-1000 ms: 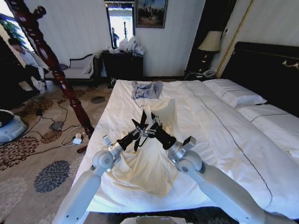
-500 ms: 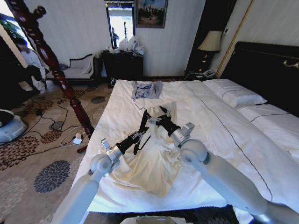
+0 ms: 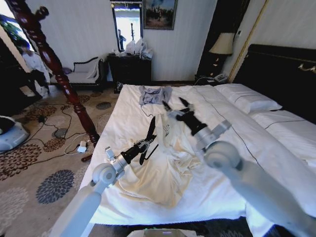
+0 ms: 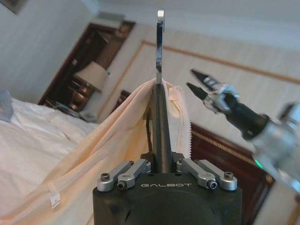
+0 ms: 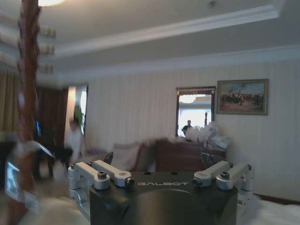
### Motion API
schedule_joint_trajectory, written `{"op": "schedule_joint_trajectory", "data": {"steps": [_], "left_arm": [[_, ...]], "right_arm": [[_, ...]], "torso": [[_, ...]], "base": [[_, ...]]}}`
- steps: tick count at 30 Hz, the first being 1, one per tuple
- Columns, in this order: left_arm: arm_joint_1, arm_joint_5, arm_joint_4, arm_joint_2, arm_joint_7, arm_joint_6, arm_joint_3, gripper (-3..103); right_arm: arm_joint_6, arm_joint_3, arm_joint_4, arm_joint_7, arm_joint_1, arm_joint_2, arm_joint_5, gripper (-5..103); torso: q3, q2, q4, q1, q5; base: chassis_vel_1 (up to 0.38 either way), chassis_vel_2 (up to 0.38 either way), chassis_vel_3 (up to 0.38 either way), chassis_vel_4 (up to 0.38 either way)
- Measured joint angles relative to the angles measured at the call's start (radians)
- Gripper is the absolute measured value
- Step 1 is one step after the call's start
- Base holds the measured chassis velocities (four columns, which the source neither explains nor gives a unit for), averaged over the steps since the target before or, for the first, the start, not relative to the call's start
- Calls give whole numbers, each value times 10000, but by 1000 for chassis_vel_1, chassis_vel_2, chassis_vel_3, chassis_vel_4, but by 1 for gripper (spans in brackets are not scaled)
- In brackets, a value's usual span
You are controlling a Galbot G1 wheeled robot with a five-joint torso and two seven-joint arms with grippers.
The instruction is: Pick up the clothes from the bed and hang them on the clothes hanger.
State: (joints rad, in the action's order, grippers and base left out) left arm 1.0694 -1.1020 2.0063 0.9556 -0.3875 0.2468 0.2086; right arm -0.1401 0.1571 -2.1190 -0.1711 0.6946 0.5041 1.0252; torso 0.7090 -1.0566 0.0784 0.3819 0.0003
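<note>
A dark-red turned wooden post (image 3: 49, 64) was seen at the far left, standing on the patterned carpet (image 3: 29, 163) beside the bed (image 3: 237, 148), well apart from the arms. A small blue-grey garment (image 3: 154, 94) lay farther up the white sheet, beyond both claws. The left arm was reached up from the lower left, and its claw (image 3: 143, 146) was closed on the clothes hanger (image 3: 149, 136), whose black body was held upright with the silver hook (image 4: 160, 44) at the top. The clothes (image 3: 160, 168), cream and crumpled, were spread on the bed just beside and under that claw; in the left wrist view a fold of the fabric (image 4: 117, 140) was draped over the hanger's neck. To the right, the right arm was stretched forward above the bed, and its claw (image 3: 176, 105) was held wide apart, empty, clear of the fabric and near the blue-grey garment.
</note>
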Motion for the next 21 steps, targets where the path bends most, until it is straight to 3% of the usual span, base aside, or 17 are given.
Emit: {"op": "schedule_joint_trajectory", "data": {"steps": [4, 9, 10, 11, 12, 14, 15, 16, 19, 20, 21], "left_arm": [[-214, -4, 116, -979, -140, 0, -309, 17], [-419, -117, 196, -1429, -167, 0, -439, 17], [-423, -151, 258, -1498, -191, -1, -439, 17], [-423, -151, 258, -1498, -191, -1, -439, 17], [-407, -152, 300, -1527, -212, 0, -439, 17], [-398, -148, 356, -1574, -247, 0, -473, 17], [-414, -135, 401, -1608, -283, -1, -554, 17], [-414, -135, 401, -1608, -283, -1, -554, 17], [-467, -86, 550, -1727, -349, 0, -704, 17], [-467, -86, 550, -1727, -349, 0, -704, 17], [-478, -60, 642, -1812, -367, -1, -761, 17]], "right_arm": [[63, -391, 692, 1113, -692, -1185, 528, 100], [650, -782, 1117, 1865, -993, -2179, 663, 100], [1015, -843, 1436, 2919, -988, -2665, 685, 100], [1015, -843, 1436, 2919, -988, -2665, 685, 100], [1419, -900, 1724, 3789, -984, -2933, 665, 100], [2046, -978, 2318, 5638, -980, -3298, 511, 100], [2323, -1013, 2816, 7275, -979, -3547, 336, 100], [2323, -1013, 2816, 7275, -979, -3547, 336, 100], [2341, -1037, 3596, 9901, -1017, -3771, 9, 100], [2341, -1037, 3596, 9901, -1017, -3771, 9, 100], [2193, -1043, 3722, 10488, -1024, -3770, -40, 100]], "torso": [[1, 0, -11, -2, -1], [1, 0, -9, -1, 0], [0, 0, -2, -1, -3], [0, 0, -2, -1, -3], [0, 0, -1, -2, -3], [0, 0, -8, -2, -1], [1, 0, -9, -1, -3], [1, 0, -9, -1, -3], [0, 0, -2, -1, 1], [0, 0, -2, -1, 1], [0, 0, -3, -1, 2]], "base": [[0, 0, 0, 0], [0, 0, 0, 0], [0, 0, 0, 0], [0, 0, 0, 0], [0, 0, 0, 0], [0, 0, 0, 0], [0, 0, 0, 0], [0, 0, 0, 0], [0, 0, 0, 0], [0, 0, 0, 0], [0, 0, 0, 0]]}}
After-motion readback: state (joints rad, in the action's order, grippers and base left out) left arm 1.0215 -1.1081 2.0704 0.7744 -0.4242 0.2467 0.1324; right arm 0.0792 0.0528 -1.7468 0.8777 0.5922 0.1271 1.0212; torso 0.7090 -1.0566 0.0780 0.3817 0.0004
